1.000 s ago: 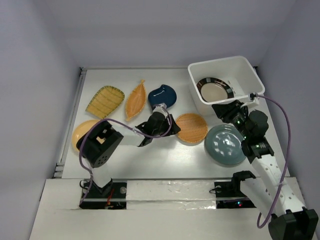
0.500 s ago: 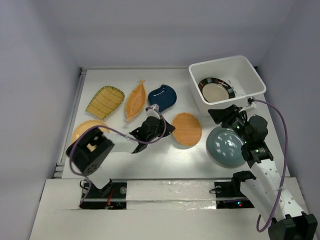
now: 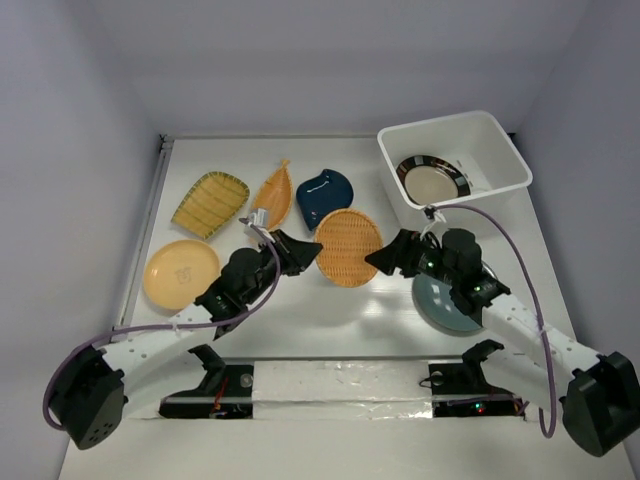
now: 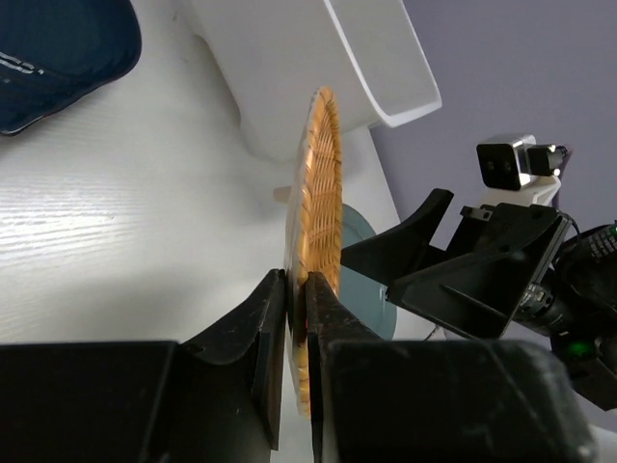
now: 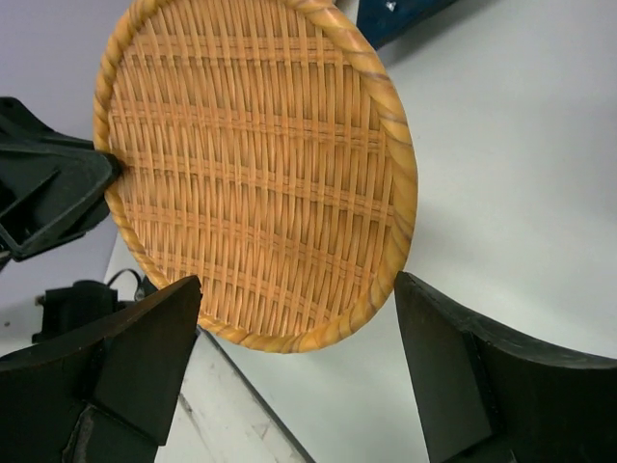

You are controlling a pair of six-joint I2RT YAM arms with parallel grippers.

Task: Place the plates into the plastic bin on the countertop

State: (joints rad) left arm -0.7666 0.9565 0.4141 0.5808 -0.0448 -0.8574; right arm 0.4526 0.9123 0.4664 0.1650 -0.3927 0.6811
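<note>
My left gripper (image 3: pixel 308 247) is shut on the near rim of the orange woven plate (image 3: pixel 348 246), which it holds raised and tilted; in the left wrist view the plate (image 4: pixel 323 183) stands edge-on between the jaws (image 4: pixel 297 294). My right gripper (image 3: pixel 380 258) is open and faces the plate's other side, its fingers straddling the rim (image 5: pixel 289 333) without touching. Partly under the right arm lies the grey-blue plate (image 3: pixel 440 300). The white plastic bin (image 3: pixel 500 150) at the back right holds the cream plate with a dark striped rim (image 3: pixel 430 180).
On the countertop lie a yellow ribbed rectangular plate (image 3: pixel 210 203), an orange boat-shaped plate (image 3: pixel 272 198), a navy leaf plate (image 3: pixel 323 192) and a plain yellow-orange round plate (image 3: pixel 180 272). A metal rail (image 3: pixel 158 200) runs along the left edge.
The left gripper closed on the woven plate, then lifted and tilted it. The right arm swung left from the bin toward the plate while its gripper opened wide.
</note>
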